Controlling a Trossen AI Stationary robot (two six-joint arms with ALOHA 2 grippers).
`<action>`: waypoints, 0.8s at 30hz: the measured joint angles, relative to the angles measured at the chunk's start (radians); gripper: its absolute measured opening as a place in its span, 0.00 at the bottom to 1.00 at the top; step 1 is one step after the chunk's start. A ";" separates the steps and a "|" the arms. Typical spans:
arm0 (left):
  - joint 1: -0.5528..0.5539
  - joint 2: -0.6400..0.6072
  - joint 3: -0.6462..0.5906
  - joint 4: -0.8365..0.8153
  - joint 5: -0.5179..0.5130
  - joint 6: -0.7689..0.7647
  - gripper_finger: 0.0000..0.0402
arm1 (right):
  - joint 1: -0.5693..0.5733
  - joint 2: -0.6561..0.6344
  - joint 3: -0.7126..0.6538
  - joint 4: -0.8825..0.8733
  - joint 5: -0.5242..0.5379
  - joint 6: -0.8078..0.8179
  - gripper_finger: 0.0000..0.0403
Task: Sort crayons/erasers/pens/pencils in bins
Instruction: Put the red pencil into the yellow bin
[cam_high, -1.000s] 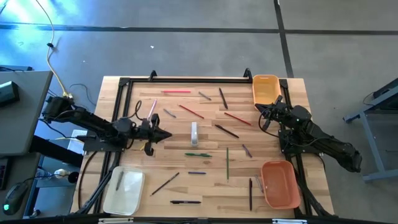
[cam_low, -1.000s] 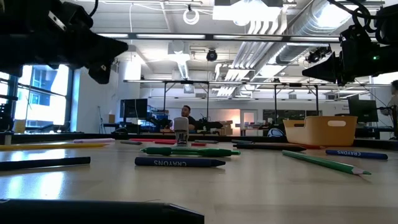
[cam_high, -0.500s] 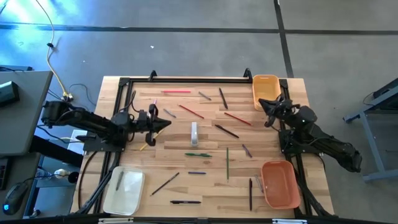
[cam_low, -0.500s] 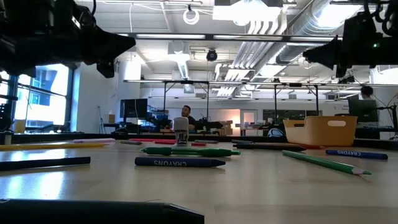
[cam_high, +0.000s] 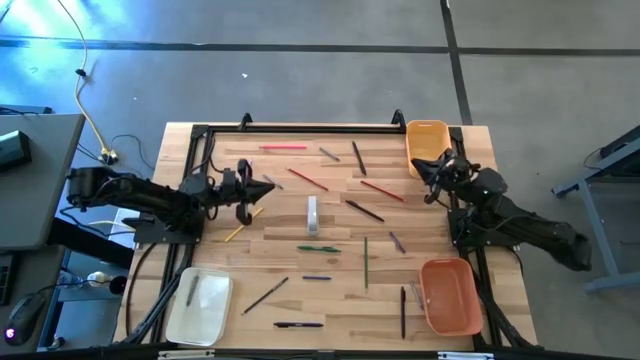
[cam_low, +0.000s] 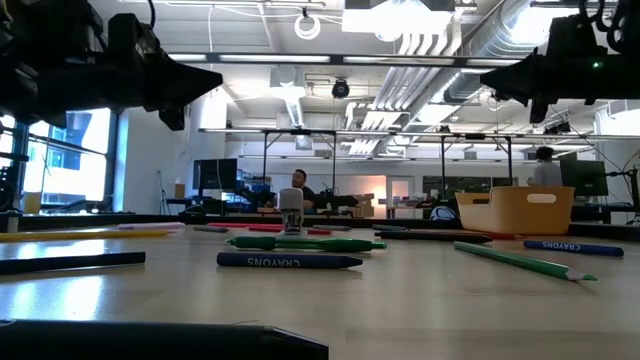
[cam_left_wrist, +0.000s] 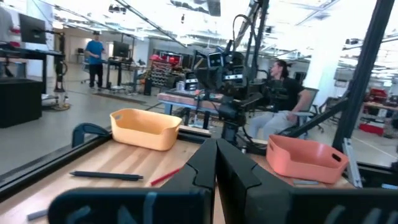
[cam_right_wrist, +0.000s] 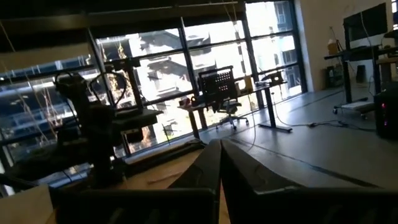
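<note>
Left pincer (cam_high: 268, 188): closed, empty, shifted toward frame's top | right pincer (cam_high: 417, 170): closed, empty, near yellow bin (cam_high: 426, 141) | pencils (cam_high: 366, 262), pens (cam_high: 298, 324) on surface (cam_high: 300, 235): unmoved; sorting barely begun.

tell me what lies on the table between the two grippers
In the high view, between the left gripper and right gripper lie a red pencil, a dark pen and another red pencil.
</note>
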 joint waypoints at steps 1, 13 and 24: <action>0.007 0.000 0.000 0.000 0.000 0.004 0.00 | 0.015 0.028 0.013 0.000 0.019 -0.018 0.00; 0.065 0.000 0.000 -0.002 0.003 0.074 0.00 | 0.169 0.373 0.200 -0.102 0.152 -0.082 0.00; 0.062 0.000 0.000 -0.016 0.062 0.076 0.00 | 0.255 0.653 0.441 -0.398 0.299 0.022 0.00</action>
